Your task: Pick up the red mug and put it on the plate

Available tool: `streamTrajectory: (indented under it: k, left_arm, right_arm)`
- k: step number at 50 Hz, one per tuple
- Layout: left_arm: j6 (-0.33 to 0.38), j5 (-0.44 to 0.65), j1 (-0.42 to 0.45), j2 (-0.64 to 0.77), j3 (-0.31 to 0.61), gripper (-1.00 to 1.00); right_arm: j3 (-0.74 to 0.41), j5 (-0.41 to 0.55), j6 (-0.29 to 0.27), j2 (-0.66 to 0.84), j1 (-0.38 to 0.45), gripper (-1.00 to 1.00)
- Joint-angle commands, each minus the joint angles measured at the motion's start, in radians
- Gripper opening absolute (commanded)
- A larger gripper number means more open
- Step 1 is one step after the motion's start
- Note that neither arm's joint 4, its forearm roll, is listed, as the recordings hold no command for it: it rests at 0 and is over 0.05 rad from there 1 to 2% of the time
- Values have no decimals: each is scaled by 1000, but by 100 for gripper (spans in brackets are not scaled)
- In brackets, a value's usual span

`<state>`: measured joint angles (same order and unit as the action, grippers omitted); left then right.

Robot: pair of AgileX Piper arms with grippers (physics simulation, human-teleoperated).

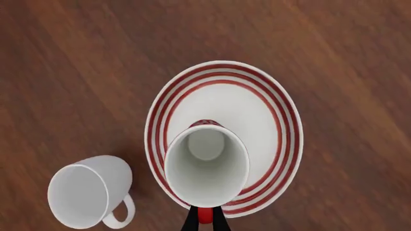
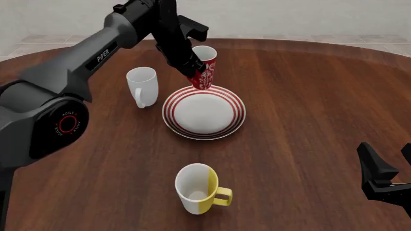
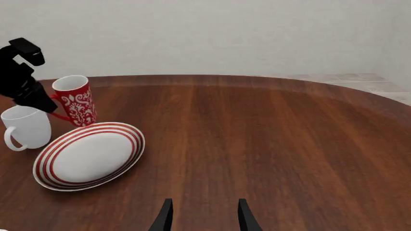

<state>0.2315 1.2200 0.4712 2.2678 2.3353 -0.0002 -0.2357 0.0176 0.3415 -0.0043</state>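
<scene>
The red mug [image 2: 204,67] with its white floral pattern hangs tilted at the far rim of the plate [image 2: 234,113]. My left gripper [image 2: 193,77] is shut on its red handle. In the left wrist view I look down into the mug's white inside [image 1: 207,161], over the red-striped plate [image 1: 282,108], with the handle pinched in the left gripper [image 1: 205,222]. In the right wrist view the red mug [image 3: 76,100] has its base right at the rim of the plate [image 3: 125,154]; I cannot tell whether they touch. My right gripper [image 2: 387,159] stands open at the near right, holding nothing.
A plain white mug [image 2: 142,85] stands just left of the plate, close to the left arm. A white-and-yellow mug [image 2: 198,188] stands nearer me, in front of the plate. The right gripper [image 3: 204,219] points over bare brown wood. The round table's edge curves along the back.
</scene>
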Motion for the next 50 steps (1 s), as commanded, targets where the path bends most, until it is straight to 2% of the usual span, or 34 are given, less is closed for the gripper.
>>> streamTrajectory:
  k: [1,17,50]
  left_arm:
    - [3,-1,-4,35,52,-100]
    - [-9,0,20,66,82,-100]
    - [-44,-5,10,201,184,-100]
  right_arm:
    - [0,0,0,0,0,100]
    - [0,0,0,0,0,100]
    - [0,0,0,0,0,100]
